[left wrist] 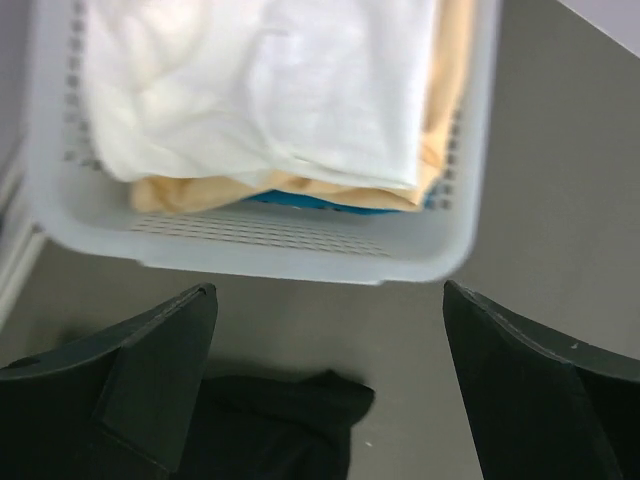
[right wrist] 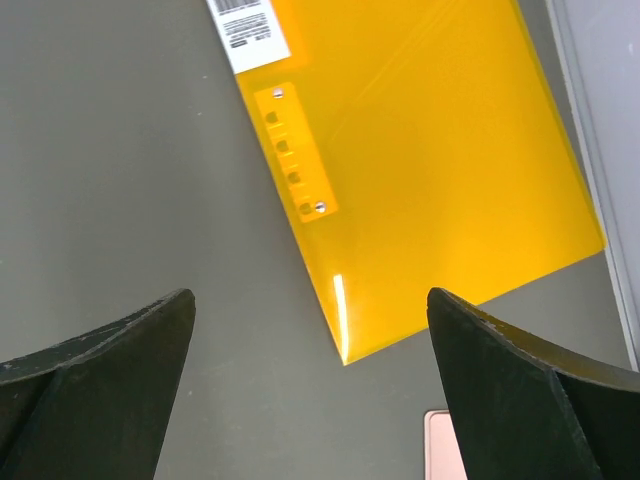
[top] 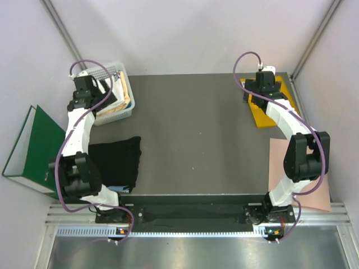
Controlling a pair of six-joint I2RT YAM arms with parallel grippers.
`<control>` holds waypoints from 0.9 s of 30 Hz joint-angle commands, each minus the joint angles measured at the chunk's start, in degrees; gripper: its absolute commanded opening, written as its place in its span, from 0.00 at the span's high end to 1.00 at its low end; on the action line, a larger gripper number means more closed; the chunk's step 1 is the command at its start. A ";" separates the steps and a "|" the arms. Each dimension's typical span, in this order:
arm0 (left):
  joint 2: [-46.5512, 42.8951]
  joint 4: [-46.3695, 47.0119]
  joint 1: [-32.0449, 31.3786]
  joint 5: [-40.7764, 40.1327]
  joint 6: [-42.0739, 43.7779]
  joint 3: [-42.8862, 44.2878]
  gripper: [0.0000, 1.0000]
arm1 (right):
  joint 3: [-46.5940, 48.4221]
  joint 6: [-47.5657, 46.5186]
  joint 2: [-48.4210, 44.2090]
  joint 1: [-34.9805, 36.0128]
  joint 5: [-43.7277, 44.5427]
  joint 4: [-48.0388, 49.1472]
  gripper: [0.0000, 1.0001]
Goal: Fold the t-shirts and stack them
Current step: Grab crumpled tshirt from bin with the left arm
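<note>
Top external view has the plain black cloth t-shirt lying as a compact, roughly square pad by the near left corner of the dark grey worktop, seemingly folded already. The large white cloth t-shirt sits rumpled on top of tan and blue cloth in a white perforated plastic basket at the far left corner, so taking it out, folding it and stacking the two appear to be left. The left pincer hovers spread by the basket's rim, holding nothing. The right pincer hangs spread and empty over a flat orange-yellow envelope at the far right corner.
</note>
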 commanded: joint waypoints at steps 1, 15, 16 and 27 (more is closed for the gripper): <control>-1.02 3.19 -2.32 7.17 1.28 0.80 0.01 | 0.56 0.44 -0.40 1.83 -0.22 1.21 0.01; 10.14 -5.87 -15.08 -18.07 11.58 17.41 0.01 | 0.73 0.09 0.31 4.38 0.93 0.94 0.00; 10.84 -6.13 -14.11 -17.09 10.78 18.37 0.01 | 0.47 0.01 0.22 4.38 0.84 0.94 0.01; 24.28 -10.96 3.64 3.65 2.26 33.57 0.01 | -3.84 0.00 -1.63 4.47 0.75 1.29 0.00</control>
